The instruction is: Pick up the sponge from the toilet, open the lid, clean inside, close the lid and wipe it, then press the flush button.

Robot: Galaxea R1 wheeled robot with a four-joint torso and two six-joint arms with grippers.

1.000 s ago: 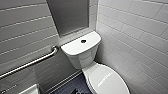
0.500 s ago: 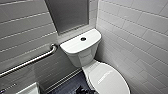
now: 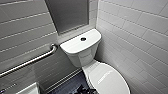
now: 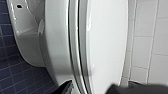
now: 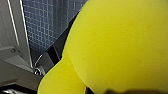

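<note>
Left pincer has moved; white oval plastic lid (image 3: 107,77) lies shut, lower right of frame. Right pincer (image 5: 80,72) pinches the bright yellow foam sponge (image 5: 120,45); left pincer (image 4: 92,88), open, holds nothing. Risk: glossy lid edge may slip when lifted.

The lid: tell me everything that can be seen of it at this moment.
The lid is a white, glossy oval cover, plastic by its look, with a faint grey marking on top. It lies shut on the seat, hinged end toward the tank, near the tiled wall. The left gripper is open at its rim; whether it touches cannot be told.
</note>
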